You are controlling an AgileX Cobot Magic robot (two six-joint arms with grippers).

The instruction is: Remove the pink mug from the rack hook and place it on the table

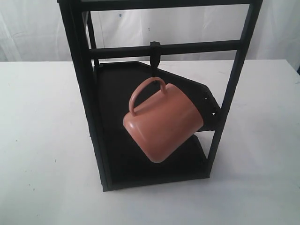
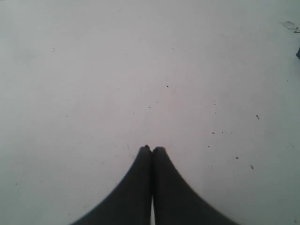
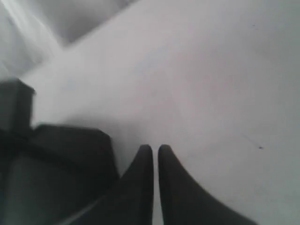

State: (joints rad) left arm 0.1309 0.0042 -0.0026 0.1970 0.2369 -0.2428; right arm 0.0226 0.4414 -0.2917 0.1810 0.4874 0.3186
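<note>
The pink mug (image 1: 163, 123) hangs tilted by its loop handle from the rack hook (image 1: 154, 55), a slim black peg clamped on the cross bar of the tall black rack (image 1: 84, 93). The rack stands on the white table (image 1: 42, 140). Neither gripper appears in the exterior view. In the left wrist view my left gripper (image 2: 152, 149) is shut, its dark fingers pressed together over bare speckled table. In the right wrist view my right gripper (image 3: 154, 147) is shut with only a thin slit between its fingers, holding nothing, beside a dark corner of the rack (image 3: 51, 159).
Two dark angular shelves (image 1: 187, 93) lie inside the rack behind and below the mug. A white curtain (image 1: 37, 28) hangs behind the table. White table surface (image 2: 140, 70) spreads left, right and in front of the rack.
</note>
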